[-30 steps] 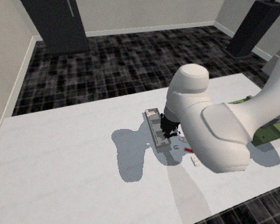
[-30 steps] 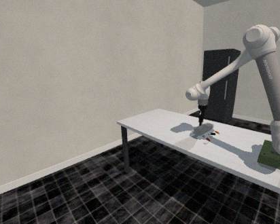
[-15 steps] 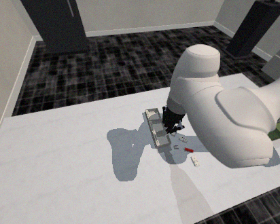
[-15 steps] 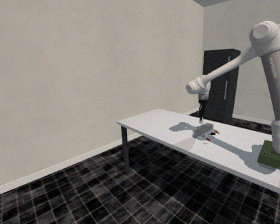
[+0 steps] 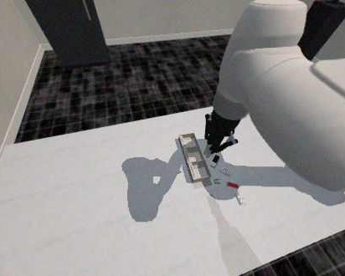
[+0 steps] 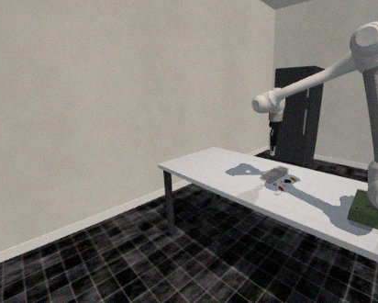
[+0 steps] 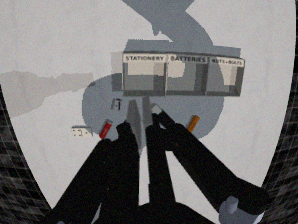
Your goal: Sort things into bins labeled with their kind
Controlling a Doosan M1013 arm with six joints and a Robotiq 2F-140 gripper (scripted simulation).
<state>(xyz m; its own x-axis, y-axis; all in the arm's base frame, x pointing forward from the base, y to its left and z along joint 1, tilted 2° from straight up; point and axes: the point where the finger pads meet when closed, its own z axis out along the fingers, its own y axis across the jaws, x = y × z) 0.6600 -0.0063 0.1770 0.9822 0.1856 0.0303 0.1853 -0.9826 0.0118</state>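
Note:
A grey row of three bins [image 5: 193, 161] [image 6: 276, 174] [image 7: 176, 76] stands on the white table [image 5: 72, 209] [image 6: 207, 165]; its labels show in the wrist view, and the first two read STATIONERY and BATTERIES. Small things lie on the table beside it: a red one [image 5: 232, 184] [image 7: 105, 129], a black one [image 5: 215, 159], a white flat one [image 5: 240, 198], a pale spotted one [image 5: 225, 171], a small grey one [image 5: 217, 181] [image 7: 116, 104] and an orange one [image 7: 193, 123]. My gripper [image 5: 216, 150] [image 6: 272, 151] [image 7: 141, 108] hangs well above them, beside the bins, open, with nothing seen between its fingers.
The arm's shadow falls across the table around the bins. A green base block [image 6: 368, 208] sits on the table at the arm's foot. A dark cabinet [image 5: 72, 29] [image 6: 299, 115] stands on the floor behind the table.

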